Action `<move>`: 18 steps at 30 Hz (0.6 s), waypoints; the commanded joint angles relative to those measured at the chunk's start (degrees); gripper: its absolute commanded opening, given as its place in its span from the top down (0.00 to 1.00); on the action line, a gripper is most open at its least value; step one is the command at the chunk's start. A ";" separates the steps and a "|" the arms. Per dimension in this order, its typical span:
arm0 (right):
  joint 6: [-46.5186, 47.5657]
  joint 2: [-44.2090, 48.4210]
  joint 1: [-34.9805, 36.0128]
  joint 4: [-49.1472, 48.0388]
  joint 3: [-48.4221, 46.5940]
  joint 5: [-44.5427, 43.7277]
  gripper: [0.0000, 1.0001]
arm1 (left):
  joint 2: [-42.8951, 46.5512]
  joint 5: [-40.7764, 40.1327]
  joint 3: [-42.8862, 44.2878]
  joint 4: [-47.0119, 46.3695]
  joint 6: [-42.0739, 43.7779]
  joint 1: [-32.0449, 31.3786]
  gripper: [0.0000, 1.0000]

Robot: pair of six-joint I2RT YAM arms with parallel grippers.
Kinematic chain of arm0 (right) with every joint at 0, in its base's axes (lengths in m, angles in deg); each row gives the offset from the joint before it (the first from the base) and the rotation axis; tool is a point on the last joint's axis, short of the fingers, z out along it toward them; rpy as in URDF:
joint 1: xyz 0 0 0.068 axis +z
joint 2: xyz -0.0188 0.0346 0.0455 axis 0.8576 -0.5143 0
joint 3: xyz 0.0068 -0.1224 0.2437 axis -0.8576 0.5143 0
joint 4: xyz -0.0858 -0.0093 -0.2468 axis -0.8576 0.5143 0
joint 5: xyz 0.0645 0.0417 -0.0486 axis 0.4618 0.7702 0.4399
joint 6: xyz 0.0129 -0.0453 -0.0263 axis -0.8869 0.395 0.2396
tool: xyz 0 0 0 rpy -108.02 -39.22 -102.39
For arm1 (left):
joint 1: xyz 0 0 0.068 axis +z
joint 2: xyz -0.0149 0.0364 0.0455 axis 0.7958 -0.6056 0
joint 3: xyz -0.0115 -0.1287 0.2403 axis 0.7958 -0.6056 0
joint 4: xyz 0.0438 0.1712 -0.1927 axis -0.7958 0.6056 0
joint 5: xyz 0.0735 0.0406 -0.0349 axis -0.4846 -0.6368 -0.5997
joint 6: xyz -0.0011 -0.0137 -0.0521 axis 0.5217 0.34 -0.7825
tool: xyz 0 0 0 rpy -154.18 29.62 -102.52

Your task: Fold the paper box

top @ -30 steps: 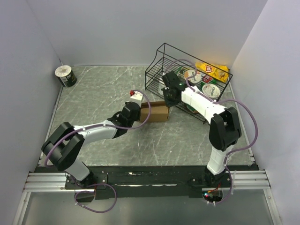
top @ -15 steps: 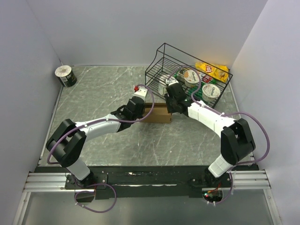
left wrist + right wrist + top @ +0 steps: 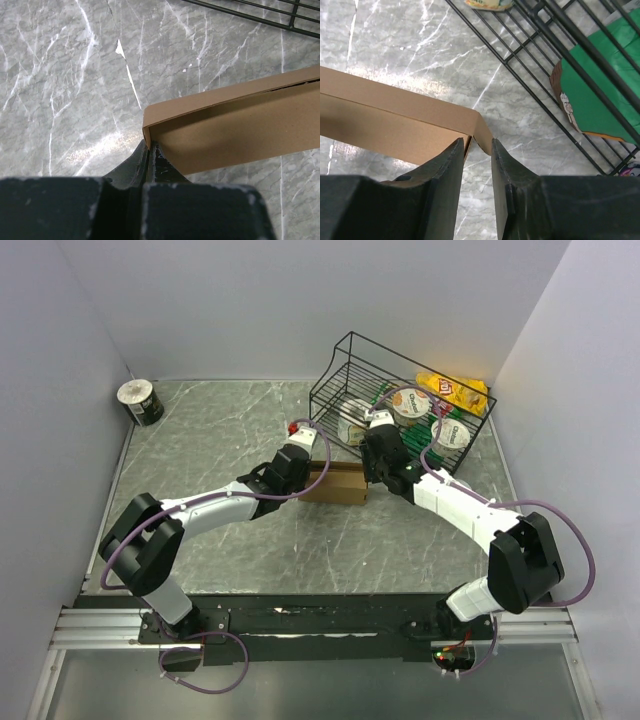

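Two grippers flank the paper box (image 3: 338,483), which lies btwn their tips. Left gripper (image 3: 149,150): closed, tips against its corner. Right gripper (image 3: 477,150): jaws slightly apart, straddling an end flap (image 3: 480,131), no pinch. Cardboard prob. light, stiff, slides easily; take it by thin flap edges.
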 commanded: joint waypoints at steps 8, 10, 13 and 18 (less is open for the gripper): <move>2.81 -0.36 -1.03 -3.10 1.21 -0.66 0.67 | -1.58 3.57 -0.02 5.41 0.28 -0.26 0.99; 2.90 -0.97 -1.21 -3.10 1.04 -0.75 0.67 | -1.58 3.65 -0.10 5.41 0.28 -0.26 0.99; 3.51 -1.33 -1.38 -3.72 1.56 -0.93 0.68 | -1.49 3.74 -0.19 5.50 0.20 -0.26 0.99; 4.92 -1.94 -1.73 -4.51 1.74 -1.02 0.71 | -1.31 3.57 -0.19 5.58 0.28 -0.26 0.99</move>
